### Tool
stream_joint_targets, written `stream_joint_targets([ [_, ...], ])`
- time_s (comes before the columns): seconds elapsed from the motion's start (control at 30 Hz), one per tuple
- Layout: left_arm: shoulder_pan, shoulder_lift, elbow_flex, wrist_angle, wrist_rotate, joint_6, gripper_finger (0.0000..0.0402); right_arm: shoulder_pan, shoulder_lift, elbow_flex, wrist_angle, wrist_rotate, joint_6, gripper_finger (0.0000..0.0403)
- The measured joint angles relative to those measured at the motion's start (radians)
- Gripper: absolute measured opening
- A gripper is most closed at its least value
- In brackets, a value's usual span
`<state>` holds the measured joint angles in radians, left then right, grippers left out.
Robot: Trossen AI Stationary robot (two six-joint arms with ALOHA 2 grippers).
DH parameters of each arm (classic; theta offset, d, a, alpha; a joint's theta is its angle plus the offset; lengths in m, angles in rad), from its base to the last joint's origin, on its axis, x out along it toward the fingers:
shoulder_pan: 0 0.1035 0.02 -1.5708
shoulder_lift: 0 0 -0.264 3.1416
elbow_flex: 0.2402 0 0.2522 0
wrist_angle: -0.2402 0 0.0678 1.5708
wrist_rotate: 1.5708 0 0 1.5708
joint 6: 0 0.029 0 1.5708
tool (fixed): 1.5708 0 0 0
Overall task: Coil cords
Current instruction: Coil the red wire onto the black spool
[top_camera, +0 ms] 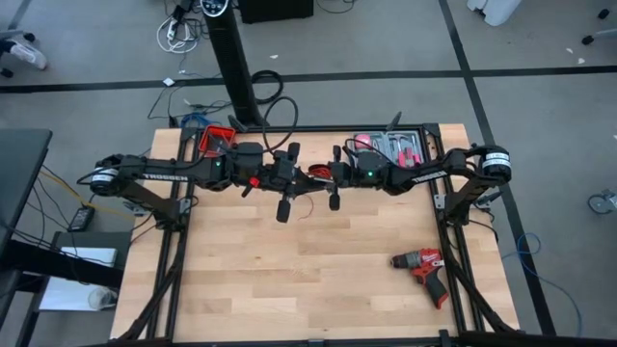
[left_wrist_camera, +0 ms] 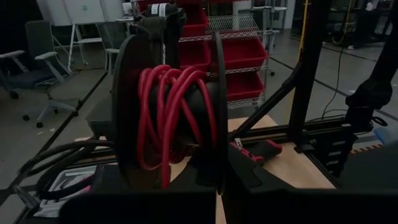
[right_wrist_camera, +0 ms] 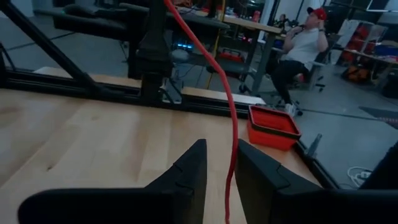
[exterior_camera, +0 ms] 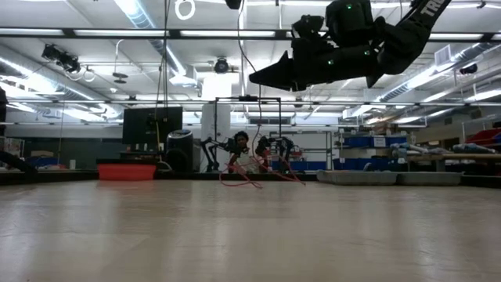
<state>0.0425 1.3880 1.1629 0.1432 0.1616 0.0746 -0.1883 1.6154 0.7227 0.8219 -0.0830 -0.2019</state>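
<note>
Two dark fingers of the right gripper [right_wrist_camera: 216,171] fill the foreground of the right wrist view, set a little apart with the red cord [right_wrist_camera: 225,112] running through the narrow gap; whether they pinch it or only guide it I cannot tell. If they hold loosely, the cord could slide out as winding goes on. Beyond lie the wooden surface [right_wrist_camera: 74,137], a red bin [right_wrist_camera: 273,127] and a seated person [right_wrist_camera: 298,50] in the room. In the left wrist view, turns of the cord [left_wrist_camera: 171,112] sit crossed and uneven on a black spool [left_wrist_camera: 168,106]; the left gripper itself is visible here, and it reads as pressed together. Uneven laps risk spilling over the rim. From above, both arms meet near the surface's far middle, left gripper [top_camera: 286,183] and right gripper [top_camera: 335,181] close, a loose tail hanging beneath; a drill [top_camera: 421,267] lies well apart. The low view shows slack cord [exterior_camera: 246,174] drooping to the surface, where it might snag or tangle, judging by its loops.
</note>
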Motion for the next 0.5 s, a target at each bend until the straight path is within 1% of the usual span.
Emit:
stream_joint_targets([
  [0.27,0.0,0.0,0.0,-0.009,0.0,-0.001,0.0005,-0.008,0.0,0.0,0.0,0.01,-0.003,0.0049],
  [0.43,0.0,0.0,0.0,-0.041,0.0,-0.003,0.0005,-0.01,0.0,0.0,-0.028,0.001,-0.032,0.0013],
  [0.5,0.0,0.0,0.0,-0.07,-0.001,-0.029,0.0005,-0.01,0.001,0.0,-0.04,-0.002,-0.048,0.0006],
])
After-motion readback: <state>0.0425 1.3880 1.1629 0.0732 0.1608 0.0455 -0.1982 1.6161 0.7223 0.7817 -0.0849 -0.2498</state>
